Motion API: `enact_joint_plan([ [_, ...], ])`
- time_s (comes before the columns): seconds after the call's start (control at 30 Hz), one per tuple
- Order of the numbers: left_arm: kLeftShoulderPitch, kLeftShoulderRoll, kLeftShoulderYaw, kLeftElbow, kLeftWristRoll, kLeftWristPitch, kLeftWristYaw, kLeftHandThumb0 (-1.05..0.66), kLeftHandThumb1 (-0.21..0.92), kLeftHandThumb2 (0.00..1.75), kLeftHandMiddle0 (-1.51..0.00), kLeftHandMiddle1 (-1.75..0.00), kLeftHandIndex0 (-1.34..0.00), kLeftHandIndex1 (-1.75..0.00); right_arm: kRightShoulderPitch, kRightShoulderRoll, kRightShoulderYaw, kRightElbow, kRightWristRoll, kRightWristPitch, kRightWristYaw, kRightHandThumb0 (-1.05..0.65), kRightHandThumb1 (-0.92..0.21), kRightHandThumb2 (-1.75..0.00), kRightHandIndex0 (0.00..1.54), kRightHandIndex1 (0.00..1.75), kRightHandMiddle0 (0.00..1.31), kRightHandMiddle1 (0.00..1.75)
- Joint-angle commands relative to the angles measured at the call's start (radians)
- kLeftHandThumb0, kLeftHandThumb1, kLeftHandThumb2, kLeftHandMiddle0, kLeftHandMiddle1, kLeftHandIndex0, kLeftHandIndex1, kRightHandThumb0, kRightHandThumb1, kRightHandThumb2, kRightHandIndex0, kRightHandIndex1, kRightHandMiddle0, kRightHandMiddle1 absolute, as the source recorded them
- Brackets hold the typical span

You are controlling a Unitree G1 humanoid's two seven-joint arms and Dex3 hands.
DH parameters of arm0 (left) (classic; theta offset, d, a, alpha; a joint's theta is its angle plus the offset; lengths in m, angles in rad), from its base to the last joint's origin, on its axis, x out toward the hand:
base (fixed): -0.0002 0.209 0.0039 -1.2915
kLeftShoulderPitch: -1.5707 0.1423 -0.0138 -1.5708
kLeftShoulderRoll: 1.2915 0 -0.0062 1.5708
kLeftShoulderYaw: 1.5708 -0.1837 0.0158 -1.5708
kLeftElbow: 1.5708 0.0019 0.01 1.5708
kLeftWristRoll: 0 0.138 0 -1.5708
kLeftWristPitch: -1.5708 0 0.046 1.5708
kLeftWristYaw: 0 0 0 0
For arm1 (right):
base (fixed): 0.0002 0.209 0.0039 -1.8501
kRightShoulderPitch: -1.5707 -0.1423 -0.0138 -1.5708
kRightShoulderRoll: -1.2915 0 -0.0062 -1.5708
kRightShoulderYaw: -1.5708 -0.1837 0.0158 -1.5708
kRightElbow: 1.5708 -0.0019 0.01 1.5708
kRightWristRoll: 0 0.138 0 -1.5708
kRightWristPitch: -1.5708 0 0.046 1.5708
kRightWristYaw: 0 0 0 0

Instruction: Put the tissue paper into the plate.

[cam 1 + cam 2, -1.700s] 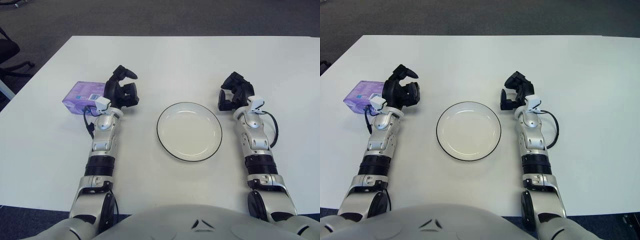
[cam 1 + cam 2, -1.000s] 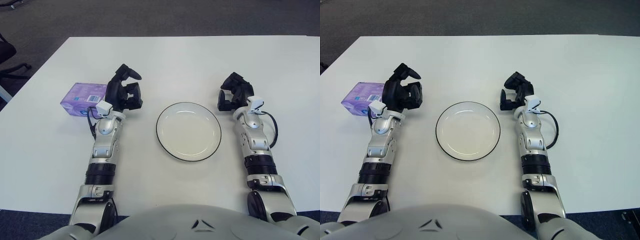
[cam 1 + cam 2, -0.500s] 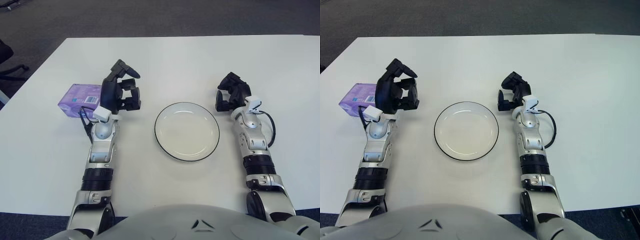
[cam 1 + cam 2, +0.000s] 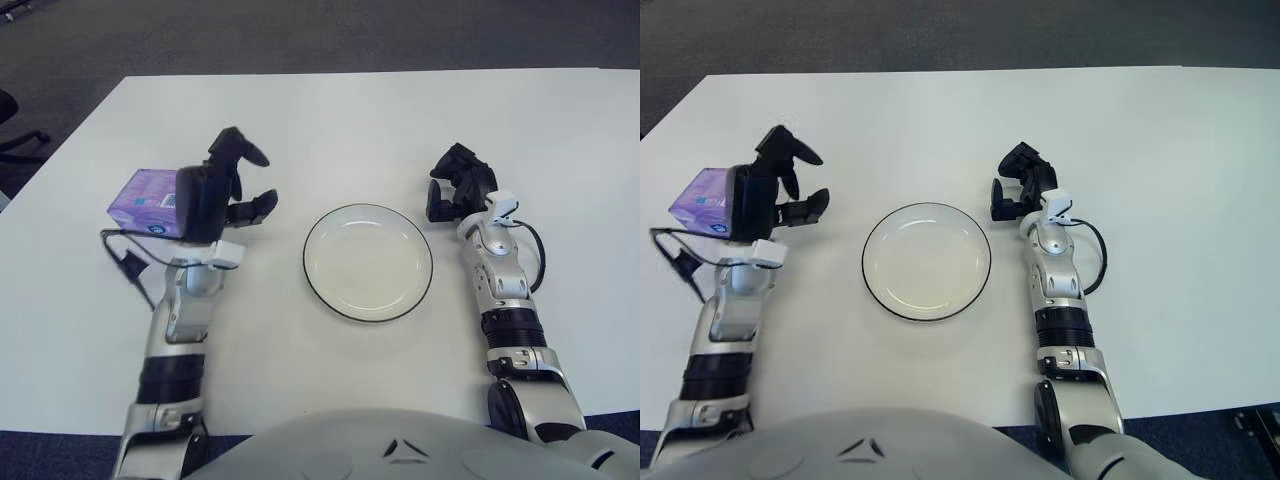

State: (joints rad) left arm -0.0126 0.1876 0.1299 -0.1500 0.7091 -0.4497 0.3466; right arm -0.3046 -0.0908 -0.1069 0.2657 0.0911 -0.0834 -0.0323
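- Since the earlier frames, the left robot hand (image 4: pixel 225 195) has been raised and rolled outward, so that its palm is turned down over the counter beside the tissue pack.
- Left robot hand: fingers are spread and nothing is held; whether the hand touches the pack cannot be told.
- Tissue pack (image 4: pixel 145 200), purple, is seen on the white counter (image 4: pixel 330 120) directly to the left of the left robot hand, partly hidden behind it.
- Pack's long axis is judged to run roughly left-right, slightly skewed.
- Plate (image 4: pixel 368 262) is seen to the right of the left robot hand, well apart from the pack; it holds nothing.
- Right robot hand (image 4: pixel 452 185) is shown just beside the plate's upper right rim, fingers curled on nothing.
- Left robot hand is clearly the nearer; a grasp is judged to call for a further leftward reach.
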Motion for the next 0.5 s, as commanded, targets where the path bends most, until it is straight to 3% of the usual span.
enact_joint_plan([
  [0.0,0.074,0.055,0.035,-0.008,0.109,0.043,0.074,-0.47,0.36,1.26,-1.21,-1.75,-0.58,-1.75,0.14,0.023,-0.01,0.081,0.0,-0.004,0.003,-0.01,0.04,-1.7,0.89,1.69,0.66,1.75],
  [0.13,0.084,0.088,0.038,-0.029,0.182,0.085,0.117,-0.46,0.41,1.2,-1.03,-1.75,-0.54,-1.75,0.14,0.021,-0.011,0.083,-0.001,-0.005,0.009,-0.01,0.04,-1.7,0.89,1.68,0.66,1.75],
  [0.27,0.1,0.121,0.04,-0.051,0.229,0.128,0.129,-0.43,0.51,1.08,-0.66,-1.7,-0.46,-1.75,0.141,0.019,-0.012,0.082,-0.001,-0.004,0.016,-0.01,0.04,-1.7,0.9,1.67,0.66,1.75],
  [0.33,0.107,0.14,0.041,-0.062,0.245,0.145,0.125,-0.42,0.54,1.03,-0.57,-1.68,-0.44,-1.75,0.141,0.018,-0.012,0.081,-0.001,-0.002,0.017,-0.01,0.04,-1.7,0.9,1.67,0.66,1.75],
  [0.47,0.124,0.178,0.039,-0.078,0.237,0.169,0.079,-0.39,0.72,0.79,-0.4,-1.52,-0.32,-1.75,0.14,0.016,-0.011,0.081,-0.003,0.003,0.013,-0.01,0.04,-1.7,0.9,1.67,0.66,1.75],
])
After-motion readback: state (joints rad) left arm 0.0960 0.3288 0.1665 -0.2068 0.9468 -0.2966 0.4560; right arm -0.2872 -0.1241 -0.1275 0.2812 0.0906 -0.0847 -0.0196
